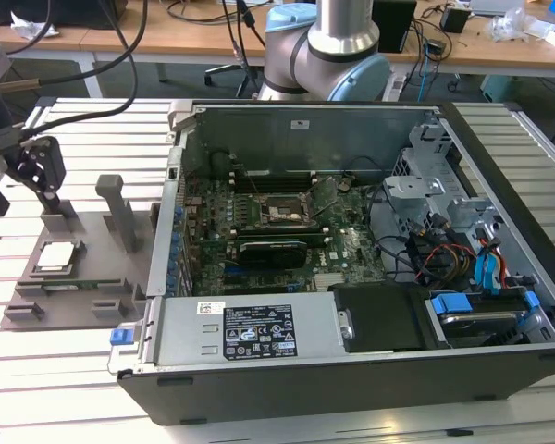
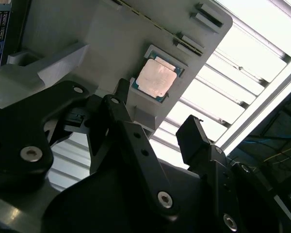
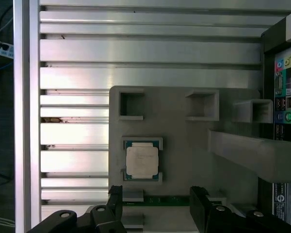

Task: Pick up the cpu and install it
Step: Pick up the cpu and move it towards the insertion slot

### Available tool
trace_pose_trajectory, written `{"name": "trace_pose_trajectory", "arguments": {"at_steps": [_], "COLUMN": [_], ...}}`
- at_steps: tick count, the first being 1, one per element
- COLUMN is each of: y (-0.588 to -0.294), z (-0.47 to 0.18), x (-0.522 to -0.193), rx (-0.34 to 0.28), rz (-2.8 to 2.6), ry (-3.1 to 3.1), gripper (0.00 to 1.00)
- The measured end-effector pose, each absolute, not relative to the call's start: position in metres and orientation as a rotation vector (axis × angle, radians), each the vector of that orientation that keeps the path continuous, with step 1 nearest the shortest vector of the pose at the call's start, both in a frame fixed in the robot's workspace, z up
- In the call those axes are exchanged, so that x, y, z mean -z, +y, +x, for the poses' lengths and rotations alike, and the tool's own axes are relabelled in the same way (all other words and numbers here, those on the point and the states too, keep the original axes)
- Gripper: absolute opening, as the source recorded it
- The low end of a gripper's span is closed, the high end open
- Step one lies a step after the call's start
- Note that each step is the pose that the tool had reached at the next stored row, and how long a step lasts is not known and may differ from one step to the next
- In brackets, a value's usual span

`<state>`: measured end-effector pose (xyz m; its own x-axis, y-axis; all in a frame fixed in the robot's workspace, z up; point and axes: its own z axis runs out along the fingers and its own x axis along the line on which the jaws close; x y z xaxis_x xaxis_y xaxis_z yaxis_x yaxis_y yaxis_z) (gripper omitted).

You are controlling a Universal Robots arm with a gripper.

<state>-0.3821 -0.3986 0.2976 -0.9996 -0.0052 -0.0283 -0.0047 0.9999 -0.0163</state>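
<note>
The cpu (image 3: 142,161) lies flat, metal top up, in a square recess of the grey tray (image 3: 184,145). Nothing touches it. The recess's raised lips hug its corners. The tray rests on the slatted table (image 3: 72,48), just beside the open computer case (image 1: 370,120) and well apart from the table edge on its other side.

The claw (image 3: 157,194) hangs above the tray, close to the cpu but off to one side of it rather than over it. Its two black fingers are spread wide with nothing between them.

We judge the step in hand to be the approach for the pick. To do it well, we would centre the claw over the cpu and line the fingers up with two opposite edges. The descent should be straight and level, so the fingers miss the lips of the recess. The grip should be light and on the edges only, because the chip is thin and could tilt or jam in its seat.

As for what holds what, the tray's two square pockets beyond the cpu are empty. A thin green strip (image 3: 165,198) lies in slots across the tray, in from its border. Inside the case, the green board carries the black socket frame (image 1: 282,215), and we cannot tell whether anything sits in it.
</note>
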Motion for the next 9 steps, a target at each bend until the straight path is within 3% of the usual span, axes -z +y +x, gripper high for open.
{"name": "trace_pose_trajectory", "arguments": {"at_steps": [9], "y": [-0.3987], "z": [-0.3821], "x": [-0.2908], "rx": [0.025], "rz": [-0.008], "ry": [3.113], "gripper": [0.66]}}
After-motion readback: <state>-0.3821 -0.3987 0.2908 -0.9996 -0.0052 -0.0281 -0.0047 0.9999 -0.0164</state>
